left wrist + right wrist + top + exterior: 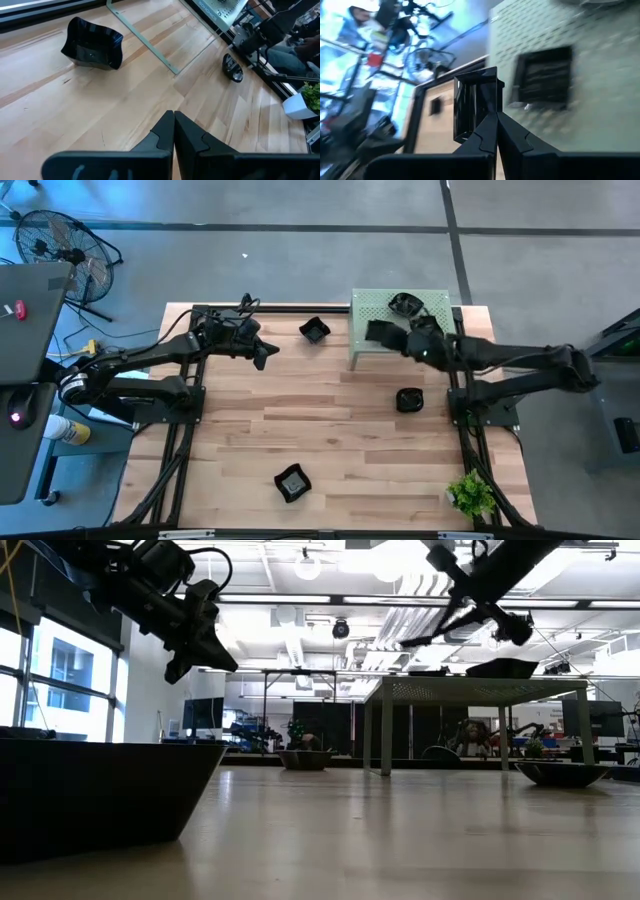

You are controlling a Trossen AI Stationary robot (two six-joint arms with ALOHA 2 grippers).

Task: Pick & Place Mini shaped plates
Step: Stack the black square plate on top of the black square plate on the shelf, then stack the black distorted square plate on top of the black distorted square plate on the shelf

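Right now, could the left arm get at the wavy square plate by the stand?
Probably yes. The left tool, shut and empty, hangs beside the wavy square plate, with only bare table between them.

Five glossy black mini plates show; a wavy square plate [314, 330] lies on the wood near the table's far edge; a round plate [409, 399] sits right of centre; a square plate [292, 482] lies near the front. A rounded plate [404, 304] rests on the stand top, and a square dish [474, 106] stands on edge, clamped in the right gripper [495, 120]

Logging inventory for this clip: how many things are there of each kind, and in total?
Black mini plates: 5 (3 on the table, 1 on the green stand, 1 held by the right gripper over it; left gripper waits, empty)
Green stand: 1
Potted plant: 1
Total: 7
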